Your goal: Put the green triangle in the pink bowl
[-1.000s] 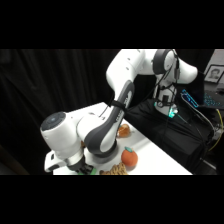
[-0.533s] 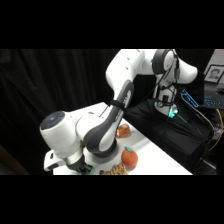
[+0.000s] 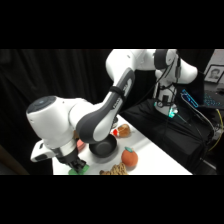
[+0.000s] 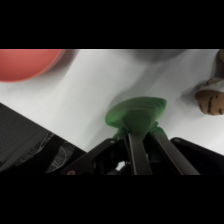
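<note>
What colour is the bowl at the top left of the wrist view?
Salmon pink; the pink bowl shows best in the wrist view.

The green triangle point(image 4: 136, 114) — a small, bright green piece of cloth — sat at the pincer's point(image 4: 137, 131) fingertips, just over the white surface. The pink bowl point(image 4: 27, 63) — shallow, salmon-coloured — lay well apart from it.

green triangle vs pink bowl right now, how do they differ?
Colour: the green triangle is bright green; the pink bowl is salmon-pink.
Position: the green triangle sits at the tips of the hand; the pink bowl lies apart, at the wrist view's upper left.
Visibility: the green triangle shows almost whole in the wrist view; the pink bowl is cut off by the edge.
Shared: both are over the white table.
</note>
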Robot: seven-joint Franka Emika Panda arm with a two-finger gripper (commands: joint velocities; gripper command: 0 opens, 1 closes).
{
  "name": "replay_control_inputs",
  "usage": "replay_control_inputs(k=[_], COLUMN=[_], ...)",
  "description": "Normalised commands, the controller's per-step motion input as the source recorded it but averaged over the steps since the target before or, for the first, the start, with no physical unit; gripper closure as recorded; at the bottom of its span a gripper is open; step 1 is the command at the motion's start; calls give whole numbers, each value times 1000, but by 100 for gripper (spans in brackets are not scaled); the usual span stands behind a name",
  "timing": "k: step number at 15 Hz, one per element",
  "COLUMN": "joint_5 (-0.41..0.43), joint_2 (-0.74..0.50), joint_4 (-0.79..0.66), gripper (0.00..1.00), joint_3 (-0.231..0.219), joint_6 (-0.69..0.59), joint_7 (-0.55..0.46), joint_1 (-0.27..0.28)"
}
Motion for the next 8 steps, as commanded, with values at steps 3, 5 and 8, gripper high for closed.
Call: replay_control_inputs(k=[3, 5, 8], joint_5=[55, 92, 141], joint_2=[-374, -400, -407], joint_4=[-204, -296, -350], gripper=[96, 96, 96], joint_3=[-68, -64, -58], joint_6=[-188, -140, -72], joint_7=[187, 149, 93], joint_1=[14, -44, -137])
